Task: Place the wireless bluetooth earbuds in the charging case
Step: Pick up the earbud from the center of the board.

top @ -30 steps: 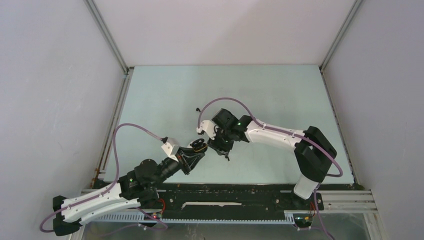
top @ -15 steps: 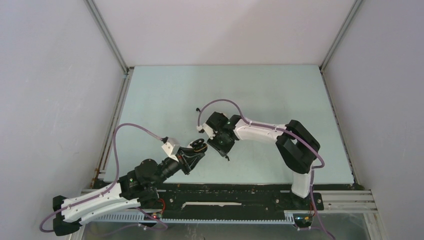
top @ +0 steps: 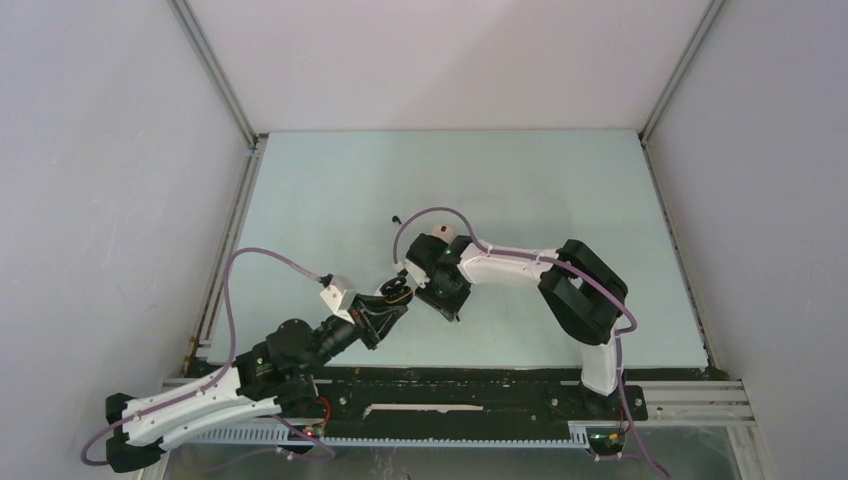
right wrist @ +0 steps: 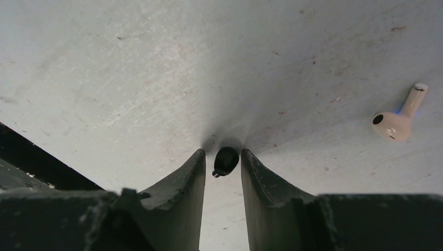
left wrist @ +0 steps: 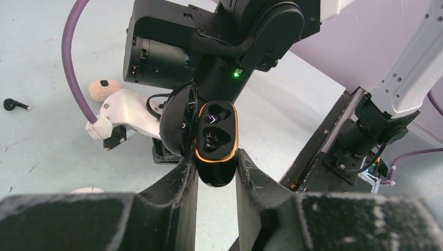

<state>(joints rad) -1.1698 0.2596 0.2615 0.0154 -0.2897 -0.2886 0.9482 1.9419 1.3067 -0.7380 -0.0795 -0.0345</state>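
Observation:
My left gripper (left wrist: 217,168) is shut on a black charging case (left wrist: 215,140) with a gold rim. The case's lid is open and both sockets look empty. In the top view the case (top: 398,292) is held just left of the right wrist. My right gripper (right wrist: 222,157) points down at the table, open only narrowly. A black earbud (right wrist: 225,160) lies on the table between its fingertips, with a thin gap on the left side. In the top view the right gripper (top: 450,310) is low beside the case.
A white stemmed earbud (right wrist: 397,123) lies to the right of the right gripper. A beige-pink case (left wrist: 102,90) and another black bud (left wrist: 13,104) lie beyond the right wrist. The beige-pink case also shows in the top view (top: 440,233). The black front rail (top: 470,385) runs along the near edge.
The right arm has lowered and turned its gripper, uncovering the beige-pink case behind it. The left arm and the case have hardly moved.

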